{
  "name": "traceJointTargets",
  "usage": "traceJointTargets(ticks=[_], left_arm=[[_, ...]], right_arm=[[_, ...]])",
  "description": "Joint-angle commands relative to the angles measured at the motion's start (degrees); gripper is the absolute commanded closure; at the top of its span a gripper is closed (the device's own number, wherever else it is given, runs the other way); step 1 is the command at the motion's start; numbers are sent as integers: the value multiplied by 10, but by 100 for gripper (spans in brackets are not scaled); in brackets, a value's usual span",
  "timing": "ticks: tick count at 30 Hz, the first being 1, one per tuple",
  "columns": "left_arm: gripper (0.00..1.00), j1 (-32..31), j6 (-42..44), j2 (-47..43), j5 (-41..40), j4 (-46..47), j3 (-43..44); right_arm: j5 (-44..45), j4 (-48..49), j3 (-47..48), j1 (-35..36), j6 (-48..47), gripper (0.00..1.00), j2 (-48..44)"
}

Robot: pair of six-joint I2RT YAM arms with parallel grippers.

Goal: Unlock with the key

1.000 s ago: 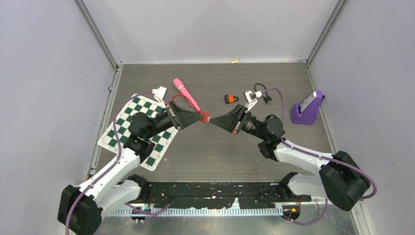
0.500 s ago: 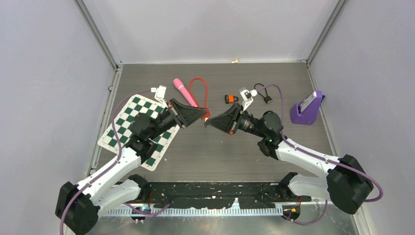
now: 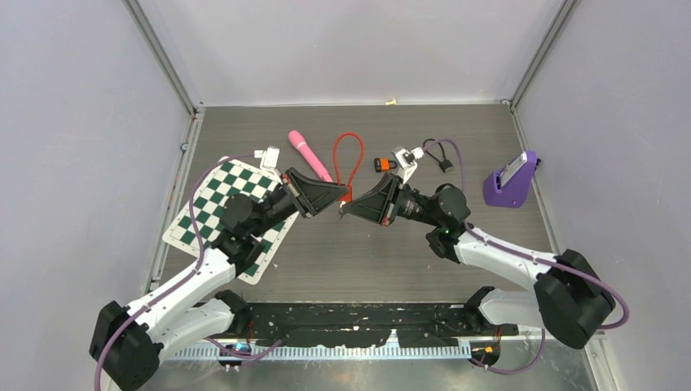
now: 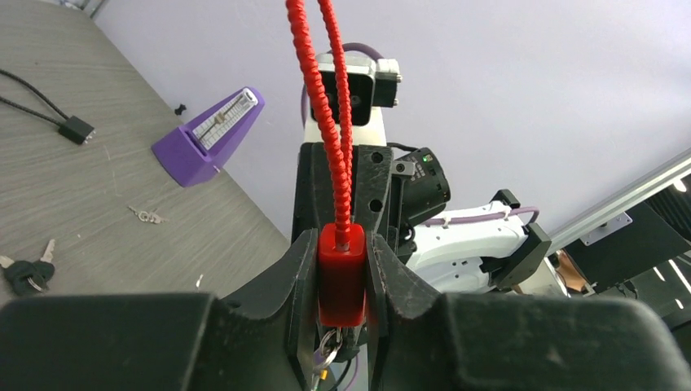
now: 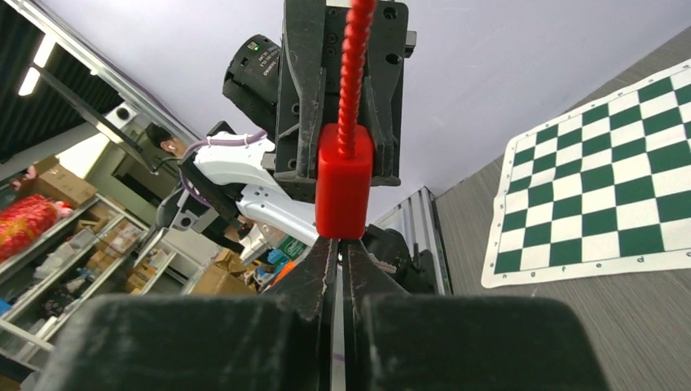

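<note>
Cable (image 5: 354,81) swung. Left fingers (image 4: 297,277) clamp lock (image 4: 341,277); right fingers (image 5: 314,273) closed. Keyring (image 4: 327,352): left wrist only.

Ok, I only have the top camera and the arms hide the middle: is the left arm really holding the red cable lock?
Observer: Yes. In the left wrist view the left fingers clamp the red block-shaped lock body from both sides.
Operator: And the right arm?
Observer: Its wrist view shows the right fingers shut directly under that body; any key between them is hidden.
Operator: Any spare keys?
Observer: Black-headed keys lie on the grey table at the left wrist view's left edge.
</note>
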Motion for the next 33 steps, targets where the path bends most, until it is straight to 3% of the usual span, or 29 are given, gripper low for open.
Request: traceJointTargets(ticks=[1, 6, 23, 33], left_arm=[[100, -24, 16, -22, 34, -91, -15], [100, -25, 23, -29, 16, -140, -13], [100, -54, -8, -15, -12, -130, -35], [100, -71, 8, -35, -65, -180, -40]], right_arm=[[117, -60, 20, -16, -84, 95, -81], [150, -154, 32, -16, -154, 95, -114], [168, -89, 38, -24, -60, 95, -76], [192, -69, 37, -35, -49, 95, -71]])
